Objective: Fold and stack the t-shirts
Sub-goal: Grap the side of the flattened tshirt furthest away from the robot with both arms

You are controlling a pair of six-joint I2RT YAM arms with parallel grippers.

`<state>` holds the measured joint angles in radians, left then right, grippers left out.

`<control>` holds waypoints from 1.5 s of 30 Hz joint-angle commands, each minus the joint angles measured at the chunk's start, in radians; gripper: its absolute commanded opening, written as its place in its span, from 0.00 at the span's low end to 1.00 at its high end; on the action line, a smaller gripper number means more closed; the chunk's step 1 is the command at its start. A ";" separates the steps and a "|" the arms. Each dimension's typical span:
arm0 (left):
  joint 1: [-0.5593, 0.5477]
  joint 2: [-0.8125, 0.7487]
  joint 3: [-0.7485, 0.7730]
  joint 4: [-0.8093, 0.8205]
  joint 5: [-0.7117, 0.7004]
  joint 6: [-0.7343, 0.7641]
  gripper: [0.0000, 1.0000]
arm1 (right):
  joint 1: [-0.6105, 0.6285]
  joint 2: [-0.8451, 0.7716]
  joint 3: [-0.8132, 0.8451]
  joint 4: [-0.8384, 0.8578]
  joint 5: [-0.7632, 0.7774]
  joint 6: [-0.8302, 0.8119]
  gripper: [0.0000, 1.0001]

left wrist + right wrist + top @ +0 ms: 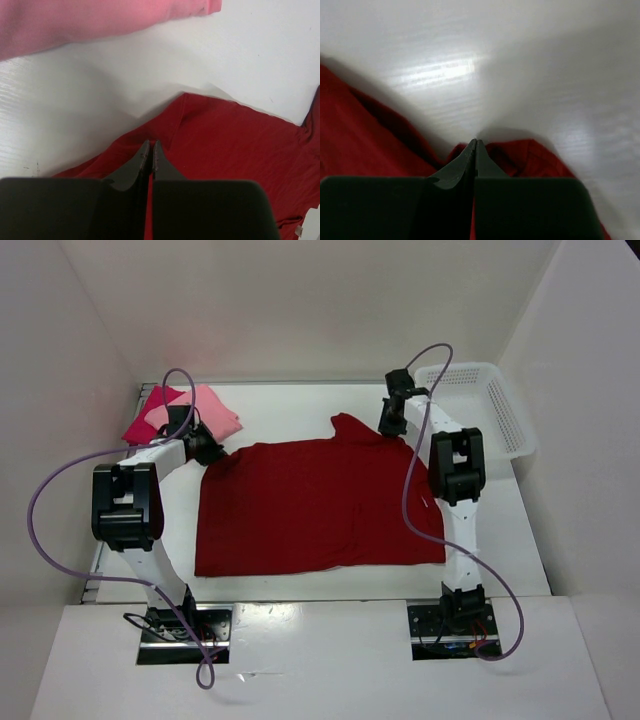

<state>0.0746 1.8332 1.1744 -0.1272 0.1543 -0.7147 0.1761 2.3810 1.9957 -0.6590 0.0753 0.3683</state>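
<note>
The left gripper [151, 146] has its two fingers pressed fully together, and a thin strip of red cloth shows between them. It pinches the dark red shirt [310, 505] at the far left corner, where the cloth rises in a small ridge up to the fingertips. The right gripper [475, 143] is closed in the same way, and a little bunch of the same shirt is gathered at its tips, at the far right corner. Between the two grippers and back toward the arm bases, the dark red shirt lies spread flat on the white table [500, 530]. Beyond the left gripper there is first a bare strip of table. After it comes the light pink shirt [215, 410], which lies folded. The bright crimson-pink shirt [150, 418] lies touching it on its left side, partly under it. Beyond the right gripper and a little to its right stands a white mesh basket [490, 405] at the far corner of the table, apart from the red cloth.
</note>
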 commanded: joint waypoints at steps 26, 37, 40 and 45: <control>0.002 -0.124 -0.097 0.031 0.019 -0.012 0.01 | 0.026 0.003 0.141 0.019 -0.224 0.001 0.56; 0.002 -0.124 -0.079 0.021 0.019 -0.012 0.01 | 0.046 -0.018 0.091 0.016 -0.224 0.026 0.04; 0.002 -0.124 -0.079 0.021 0.019 -0.012 0.01 | 0.080 -0.150 -0.006 0.044 -0.133 0.035 0.02; 0.002 -0.124 -0.097 0.021 0.019 -0.012 0.01 | 0.215 -0.367 -0.260 0.053 0.052 0.076 0.10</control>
<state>0.0746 1.7451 1.0863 -0.1265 0.1619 -0.7151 0.2878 2.1933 1.8297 -0.6308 -0.0055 0.4114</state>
